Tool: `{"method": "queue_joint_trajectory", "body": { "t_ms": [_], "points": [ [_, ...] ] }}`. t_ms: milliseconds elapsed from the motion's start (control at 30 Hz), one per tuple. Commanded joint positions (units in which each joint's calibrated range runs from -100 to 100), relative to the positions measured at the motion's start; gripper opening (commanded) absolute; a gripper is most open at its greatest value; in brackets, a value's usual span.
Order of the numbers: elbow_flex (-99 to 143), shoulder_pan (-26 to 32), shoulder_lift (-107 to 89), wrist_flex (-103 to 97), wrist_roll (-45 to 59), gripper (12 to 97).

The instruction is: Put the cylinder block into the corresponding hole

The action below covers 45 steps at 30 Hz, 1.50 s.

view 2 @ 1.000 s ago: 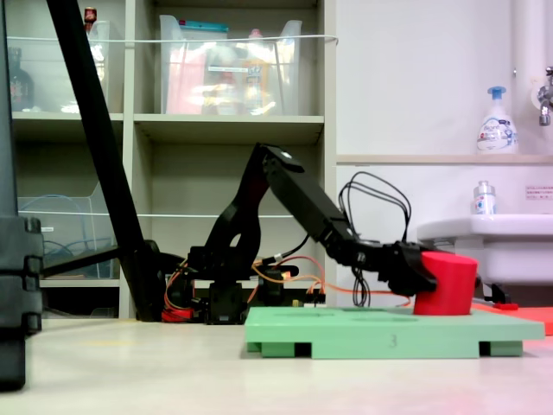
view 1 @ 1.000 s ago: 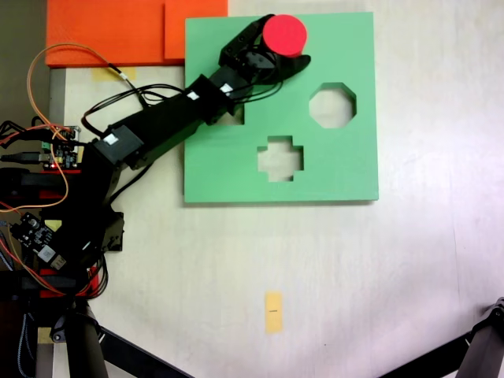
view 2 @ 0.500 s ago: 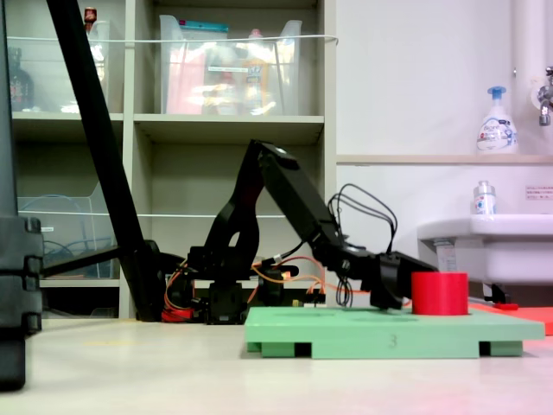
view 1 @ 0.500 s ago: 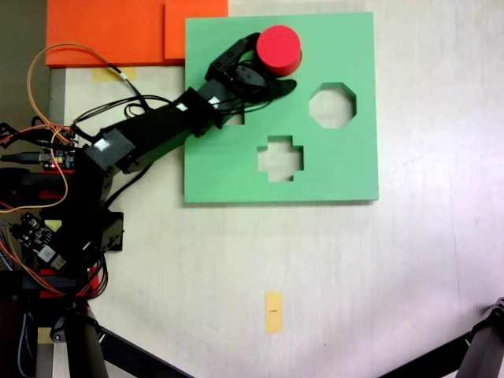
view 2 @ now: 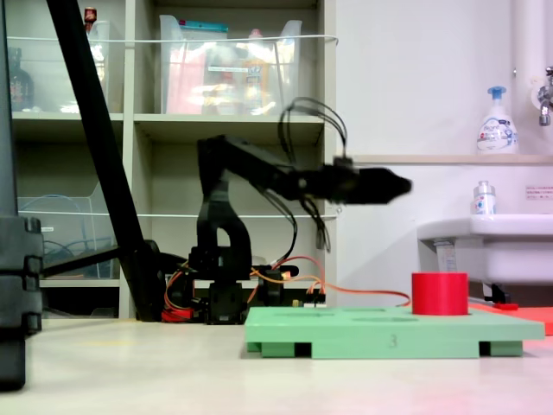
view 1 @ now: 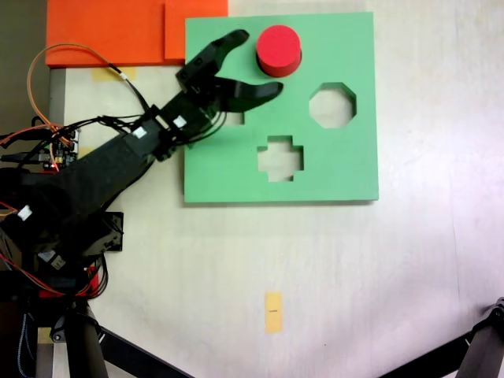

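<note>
With my gripper (view 1: pixel 262 63) raised, jaws spread and empty, the cylinder block (view 1: pixel 279 50) stood seated in the green board (view 1: pixel 346 161), so I judged the job done.

A pale tabletop (view 1: pixel 409 276) carries the things. Flat on it lies a square green foam board (view 1: pixel 346 169) — seen edge-on in the other fixed view (view 2: pixel 389 333). At the top left an orange foam sheet (view 1: pixel 102 31) lies just beside the board. Lower down, well apart from both, a small yellow tape strip (view 1: pixel 273 312) sticks to the surface — and the arm's base (view 1: pixel 71 244) stands at the left edge.
</note>
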<state>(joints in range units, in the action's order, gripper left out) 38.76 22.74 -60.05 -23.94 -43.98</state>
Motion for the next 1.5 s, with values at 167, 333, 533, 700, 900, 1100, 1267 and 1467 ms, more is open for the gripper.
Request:
{"method": "queue_joint_trajectory", "body": {
  "t_ms": [167, 333, 533, 700, 900, 1100, 1267, 1467],
  "points": [
    [-1.7, -7.2, -22.5, 11.5, 28.7, 44.4],
    [3.0, -15.8, -28.5, 11.6, 41.3, 44.4],
    [14.1, -23.3, -30.9, 11.6, 43.7, 44.5],
    [32.5, -24.8, -37.7, 11.4, 46.1, 46.0],
    [51.8, -25.5, -39.1, 11.6, 46.0, 45.8],
    [61.2, -25.2, -39.8, 11.9, 45.9, 45.8],
    [61.2, -24.0, -39.9, 11.9, 45.9, 46.0],
    [61.2, -23.9, -39.9, 19.1, 45.7, 50.1]
  ]
}}
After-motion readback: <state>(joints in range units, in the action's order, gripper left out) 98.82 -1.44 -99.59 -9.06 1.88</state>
